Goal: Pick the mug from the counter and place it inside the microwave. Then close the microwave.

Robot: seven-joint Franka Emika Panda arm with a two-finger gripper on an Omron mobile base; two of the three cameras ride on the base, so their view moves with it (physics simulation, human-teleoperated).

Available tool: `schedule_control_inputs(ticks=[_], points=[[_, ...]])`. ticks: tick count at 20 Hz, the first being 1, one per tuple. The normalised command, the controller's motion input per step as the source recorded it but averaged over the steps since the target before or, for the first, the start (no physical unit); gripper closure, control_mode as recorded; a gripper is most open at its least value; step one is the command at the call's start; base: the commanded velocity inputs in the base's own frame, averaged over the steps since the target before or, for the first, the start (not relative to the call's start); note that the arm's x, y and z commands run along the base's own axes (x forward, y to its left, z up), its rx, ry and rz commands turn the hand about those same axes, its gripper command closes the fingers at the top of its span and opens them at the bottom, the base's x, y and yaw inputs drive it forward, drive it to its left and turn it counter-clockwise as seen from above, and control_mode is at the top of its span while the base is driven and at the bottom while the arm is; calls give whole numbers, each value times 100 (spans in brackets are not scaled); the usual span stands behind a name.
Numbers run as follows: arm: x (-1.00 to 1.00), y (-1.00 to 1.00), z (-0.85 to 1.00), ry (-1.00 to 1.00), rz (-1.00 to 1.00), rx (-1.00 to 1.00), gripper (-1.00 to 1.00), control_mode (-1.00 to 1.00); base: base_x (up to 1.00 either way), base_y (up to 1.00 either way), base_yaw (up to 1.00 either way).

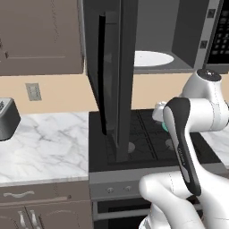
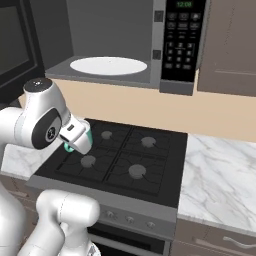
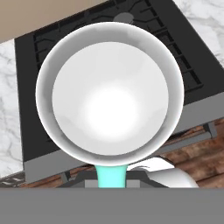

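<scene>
In the hand view the mug (image 3: 109,96) is seen from above, with its white inside wide open and its teal handle (image 3: 111,175) toward the bottom. My gripper (image 3: 111,183) is shut on it at the handle side. The right base view shows the gripper (image 2: 77,140) above the stovetop's left side, with teal bits of the mug (image 2: 89,136) peeking past the hand. The microwave (image 2: 182,45) hangs above. Its door (image 1: 114,80) is swung wide open and the white turntable plate (image 2: 107,65) is bare. Marble counter (image 1: 44,143) lies on both sides of the stove.
A black gas stovetop (image 2: 125,155) lies under the held mug. The open microwave door juts forward over the stove's left part. A dark toaster (image 1: 6,118) stands on the counter at the far left. Brown wall cabinets (image 1: 40,36) flank the microwave.
</scene>
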Motion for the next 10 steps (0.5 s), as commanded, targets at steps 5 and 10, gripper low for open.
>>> schedule_control_inputs(ticks=[5,10], points=[[0,0,0,0,0,0,100,100,13,0,0],[0,0,0,0,0,0,100,100,0,0,0]])
